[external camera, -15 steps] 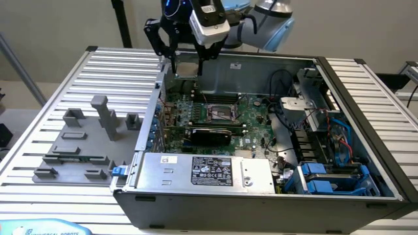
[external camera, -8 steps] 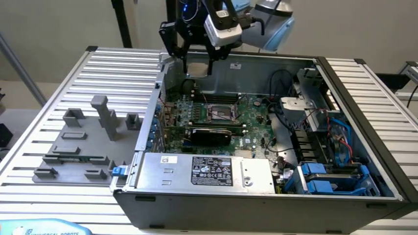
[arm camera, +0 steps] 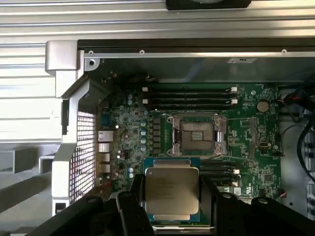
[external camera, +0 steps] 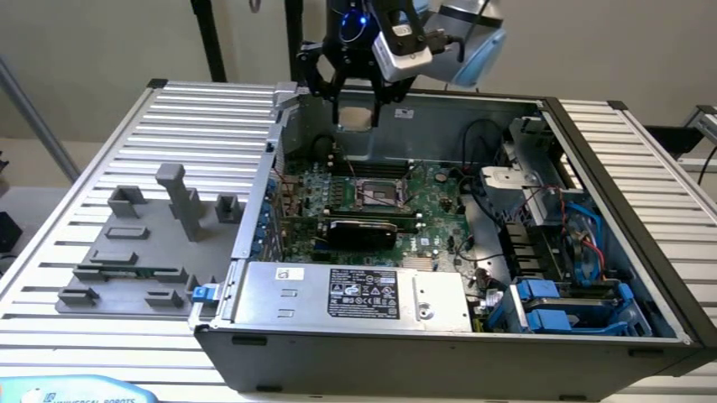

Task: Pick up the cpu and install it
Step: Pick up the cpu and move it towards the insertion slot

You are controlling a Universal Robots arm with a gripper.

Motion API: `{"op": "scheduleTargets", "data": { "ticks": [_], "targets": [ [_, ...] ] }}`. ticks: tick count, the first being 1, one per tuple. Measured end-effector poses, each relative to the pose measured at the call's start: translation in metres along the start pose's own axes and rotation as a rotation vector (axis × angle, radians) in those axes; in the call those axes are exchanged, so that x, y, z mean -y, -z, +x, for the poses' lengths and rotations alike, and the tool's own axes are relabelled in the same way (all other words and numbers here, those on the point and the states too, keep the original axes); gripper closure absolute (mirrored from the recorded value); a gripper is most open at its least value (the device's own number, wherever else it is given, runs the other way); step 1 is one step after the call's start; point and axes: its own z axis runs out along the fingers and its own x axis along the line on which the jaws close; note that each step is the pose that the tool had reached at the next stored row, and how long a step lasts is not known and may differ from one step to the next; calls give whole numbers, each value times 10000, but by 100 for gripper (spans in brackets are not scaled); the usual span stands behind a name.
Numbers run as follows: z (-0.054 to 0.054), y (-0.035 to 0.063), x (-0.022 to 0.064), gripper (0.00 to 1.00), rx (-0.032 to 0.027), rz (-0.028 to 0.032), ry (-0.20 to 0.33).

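Note:
My gripper [external camera: 356, 107] hangs above the far edge of the open computer case, shut on the cpu [external camera: 355, 118], a small pale square between its black fingers. In the wrist view the cpu [arm camera: 172, 191] shows its silvery top and green rim, clamped on two sides by the dark fingers [arm camera: 134, 196]. Below lies the green motherboard [external camera: 370, 201] with its open cpu socket [external camera: 377, 194], a metal frame around a bare square. The wrist view shows that socket [arm camera: 197, 135] a little beyond the held chip.
The case [external camera: 448, 336] holds a grey power supply [external camera: 358, 294] at the front, blue drive bays [external camera: 560, 306] and cables on the exterior view's right. Empty memory slots [arm camera: 189, 97] lie beyond the socket. Grey fixture blocks [external camera: 146, 243] stand on the ribbed table [external camera: 67, 218] at the left.

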Motion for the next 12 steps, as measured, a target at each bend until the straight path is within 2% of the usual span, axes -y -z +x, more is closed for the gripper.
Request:
{"op": "scheduleTargets", "data": {
  "ticks": [5, 9, 12],
  "targets": [
    [-151, -109, -152, 45, 0, 0, 0],
    [-312, -194, -261, 45, 0, 0, 0],
    [-411, -254, -308, 45, 0, 3, 1]
  ]
}}
